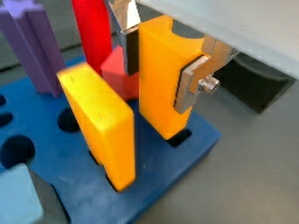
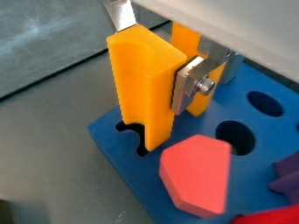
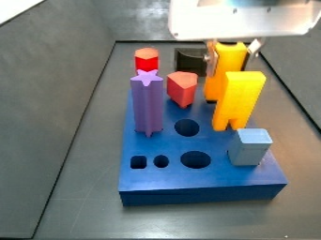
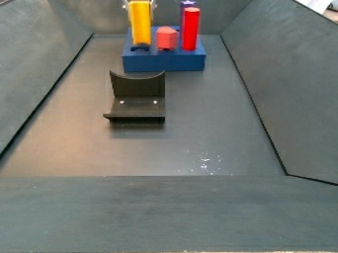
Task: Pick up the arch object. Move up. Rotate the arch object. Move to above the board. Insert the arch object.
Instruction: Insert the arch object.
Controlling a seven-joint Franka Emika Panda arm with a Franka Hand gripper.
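gripper: gripper [image 2: 163, 63] sat over the board's corner, upper middle of both wrist views; in a side view it hung at upper right [image 3: 232, 42].
fingers: one silver plate with a screw [image 1: 197, 80] pressed flat against the arch object's side; the mate showed as a sliver behind the block. Clamped on the arch object, judged from the pad contact.
arch object: orange-yellow bar [image 2: 146, 83], upright, lower end just above a notched slot at the board's near corner [image 2: 140, 140]. Held vertical so it matched the slot.
board: blue slab [image 1: 128, 206] at the far end of the floor in a side view [image 4: 165, 61], open round holes left on top [image 3: 189, 127].
yellow block: wider piece [image 1: 100, 122] stood just beside the arch object, not touching the fingers.
other pieces: red peg [image 1: 91, 31], purple star post [image 3: 148, 105], pink-red block [image 2: 198, 171], light blue cube [image 3: 251, 145], all seated.
fixture: dark bracket [image 4: 136, 97] alone mid-floor, empty.
step: lining up over the slot; lowering in looked next.
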